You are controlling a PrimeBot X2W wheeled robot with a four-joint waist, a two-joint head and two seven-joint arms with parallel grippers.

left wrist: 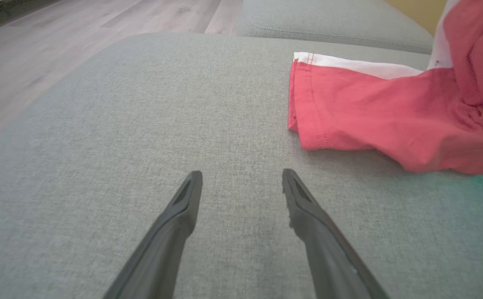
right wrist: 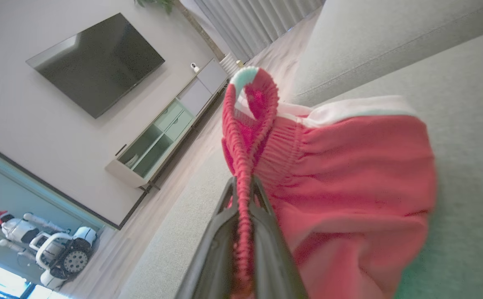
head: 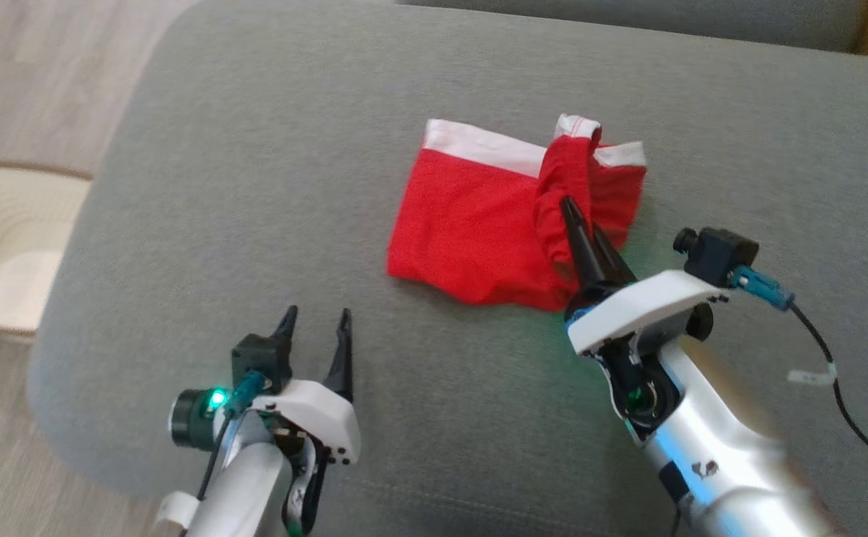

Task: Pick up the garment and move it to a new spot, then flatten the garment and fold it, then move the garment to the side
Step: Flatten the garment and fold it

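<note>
Soft and light by the look of it, the garment (head: 471,231) will likely sag and bunch wherever it is lifted, so a hem or corner seems the best hold. Bright red with a white band along its far edge, it lies right of the middle of the grey sofa cushion (head: 255,186). The jaws of the right gripper (head: 568,205) pinch a gathered red fold; the left gripper (head: 316,317), jaws wide, hovers near the front edge.

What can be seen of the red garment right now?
The garment is bright red cloth with a white band along its far edge. It lies on the grey sofa cushion, its right part bunched and lifted. The right gripper is shut on a gathered red edge there, pinched between its fingers. The open left gripper does not touch it.
</note>
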